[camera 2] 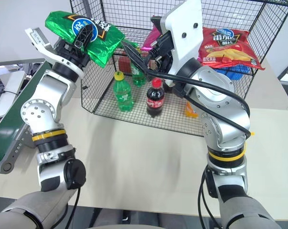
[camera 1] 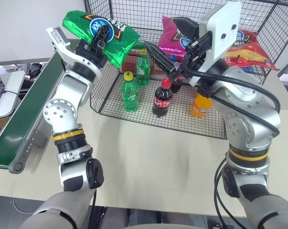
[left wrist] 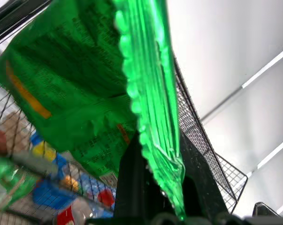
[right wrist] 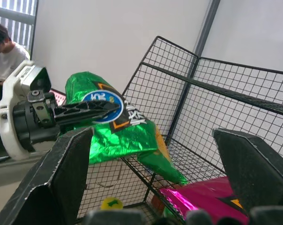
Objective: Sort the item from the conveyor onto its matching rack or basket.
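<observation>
Two fingers of my left gripper (camera 1: 99, 39) pinch the green chip bag (camera 1: 116, 39) at the cage's (camera 1: 148, 12) left front corner, while my right wrist view shows my right gripper (right wrist: 155, 176) spread wide before the magenta bag (right wrist: 204, 199).

The shiny green chip bag (camera 1: 103, 36) hangs crumpled and tilted at the black wire cage's (camera 1: 191, 14) upper corner.
</observation>
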Available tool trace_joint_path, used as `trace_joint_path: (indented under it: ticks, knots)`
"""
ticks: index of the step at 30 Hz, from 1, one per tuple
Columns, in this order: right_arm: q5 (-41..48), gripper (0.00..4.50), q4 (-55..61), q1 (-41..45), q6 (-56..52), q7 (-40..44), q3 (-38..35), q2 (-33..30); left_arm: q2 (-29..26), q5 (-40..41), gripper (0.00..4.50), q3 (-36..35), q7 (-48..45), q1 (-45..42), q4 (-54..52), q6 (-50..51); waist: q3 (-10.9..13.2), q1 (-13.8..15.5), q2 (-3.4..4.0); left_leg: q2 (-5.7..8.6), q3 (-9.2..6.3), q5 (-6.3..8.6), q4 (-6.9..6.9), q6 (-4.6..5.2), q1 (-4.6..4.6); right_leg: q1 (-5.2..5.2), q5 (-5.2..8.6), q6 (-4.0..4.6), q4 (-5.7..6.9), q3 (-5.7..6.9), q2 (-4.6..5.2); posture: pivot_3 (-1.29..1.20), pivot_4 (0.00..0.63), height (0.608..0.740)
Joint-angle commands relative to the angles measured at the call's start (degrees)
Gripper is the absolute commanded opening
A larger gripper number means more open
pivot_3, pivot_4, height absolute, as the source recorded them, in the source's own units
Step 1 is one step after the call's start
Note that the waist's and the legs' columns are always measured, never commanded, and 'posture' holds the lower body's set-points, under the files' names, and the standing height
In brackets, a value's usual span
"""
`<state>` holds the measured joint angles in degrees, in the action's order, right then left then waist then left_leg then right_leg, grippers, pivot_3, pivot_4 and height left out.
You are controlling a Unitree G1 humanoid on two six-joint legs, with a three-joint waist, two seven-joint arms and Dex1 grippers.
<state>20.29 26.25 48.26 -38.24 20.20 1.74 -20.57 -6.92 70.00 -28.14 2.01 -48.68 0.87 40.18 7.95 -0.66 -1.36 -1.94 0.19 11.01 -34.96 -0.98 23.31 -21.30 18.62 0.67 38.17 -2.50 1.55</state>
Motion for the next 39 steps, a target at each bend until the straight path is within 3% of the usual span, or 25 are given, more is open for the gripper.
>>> trace_joint_path:
  ticks: [1, 9, 19, 25, 31, 39]
  knots:
    - [-0.3, 4.5, 0.7, 0.9, 1.6, 0.3, -0.3, 0.3, 2.3, 3.5, 0.1, 0.1, 8.4, 1.3, -5.9, -0.4, 0.0, 0.0, 0.0, 0.0, 0.0, 0.0, 0.0, 0.0, 0.0, 0.0, 0.0, 0.0, -0.01, 0.0, -0.01, 0.0, 0.15, 0.74]
    - [-0.7, 4.5, -0.2, 1.5, 2.3, 0.7, -0.1, 0.7, 7.5, 5.2, 0.1, 3.4, 17.9, 5.3, -8.4, -1.0, 0.0, 0.1, 0.0, 0.03, 0.0, -0.01, -0.01, -0.02, -0.01, 0.02, 0.0, 0.0, -0.04, -0.02, -0.04, 0.0, 0.15, 0.74]
    - [-1.5, 4.5, 0.4, 1.1, 2.0, 0.2, -0.4, 1.0, 10.5, 6.4, 0.1, 1.0, 25.3, 0.5, -4.4, -9.1, 0.0, 0.0, -0.01, 0.08, 0.02, -0.02, -0.04, -0.03, 0.0, 0.03, 0.0, 0.0, -0.09, -0.04, -0.07, 0.0, 0.15, 0.74]
    - [-1.8, 4.5, 0.4, 1.1, 2.1, 0.2, -0.5, 1.0, 11.6, 8.1, 0.1, 0.6, 25.2, -0.8, -6.8, -14.0, 0.0, 0.0, -0.01, 0.06, 0.04, -0.06, -0.03, -0.1, -0.02, 0.03, 0.0, 0.0, -0.09, -0.07, -0.11, 0.0, 0.15, 0.74]
    - [-1.9, 4.5, 0.1, 1.3, 2.3, 0.4, -0.4, 1.1, 10.5, 10.8, 0.1, 3.3, 25.6, -1.5, -6.1, -11.4, 0.0, 0.0, -0.01, 0.07, 0.03, -0.07, -0.03, -0.12, -0.01, 0.03, 0.0, 0.0, -0.09, -0.07, -0.1, 0.0, 0.15, 0.74]
    - [-2.1, 4.5, 0.1, 1.5, 2.3, 0.5, -0.3, 1.3, 9.3, 8.6, 0.1, 4.5, 23.0, -5.5, 0.3, -11.4, 0.0, 0.0, -0.01, 0.1, 0.04, -0.1, -0.03, -0.16, -0.03, 0.05, 0.0, 0.0, -0.1, -0.08, -0.13, 0.0, 0.15, 0.74]
